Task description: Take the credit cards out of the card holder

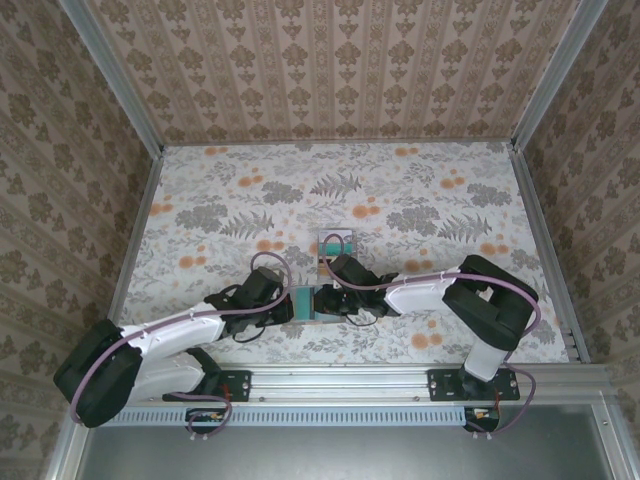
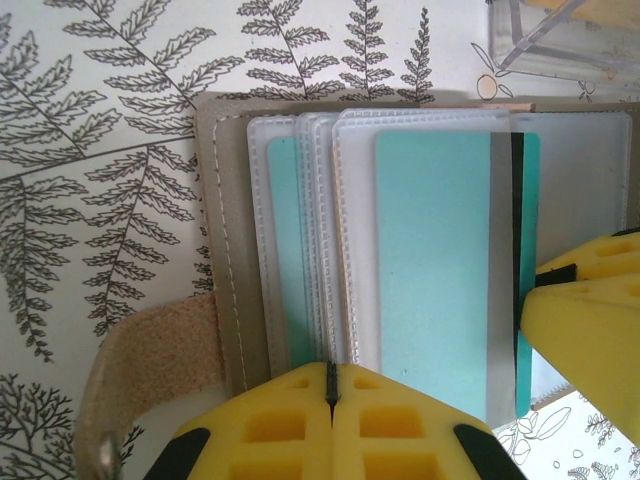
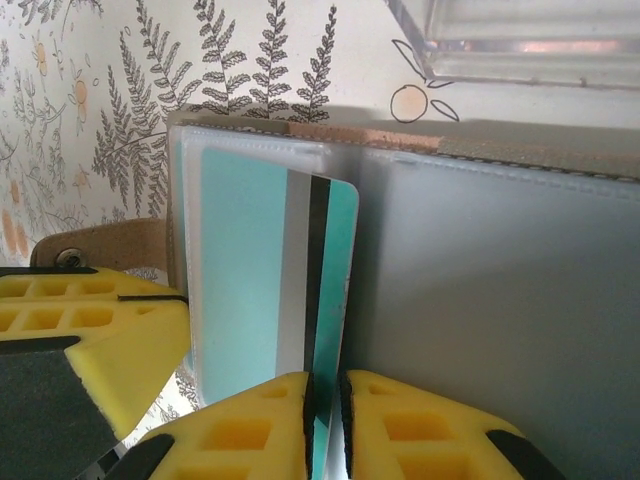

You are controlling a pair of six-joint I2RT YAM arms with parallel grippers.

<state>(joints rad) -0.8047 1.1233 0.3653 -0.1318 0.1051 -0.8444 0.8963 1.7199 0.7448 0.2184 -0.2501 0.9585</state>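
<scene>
The card holder point(image 2: 215, 250) lies open on the fern-print table, its taupe rim and clear pocket faces point(image 3: 500, 300) showing. My left gripper point(image 2: 330, 375) is shut on the near edge of its stacked pockets. A teal-green credit card point(image 2: 435, 260) with a silver and black stripe sticks partly out of the front pocket. My right gripper point(image 3: 325, 385) straddles that card's point(image 3: 245, 270) free edge, jaws a narrow way apart, with a sliver of gap beside the card. A second teal card point(image 2: 285, 260) sits inside a rear pocket. From above, both grippers meet at the holder point(image 1: 305, 303).
A clear plastic box point(image 1: 335, 243) stands just beyond the holder, close to its far edge point(image 3: 530, 40). The holder's tan strap point(image 2: 150, 350) with a metal snap trails off to the left. Patterned walls enclose the table on three sides.
</scene>
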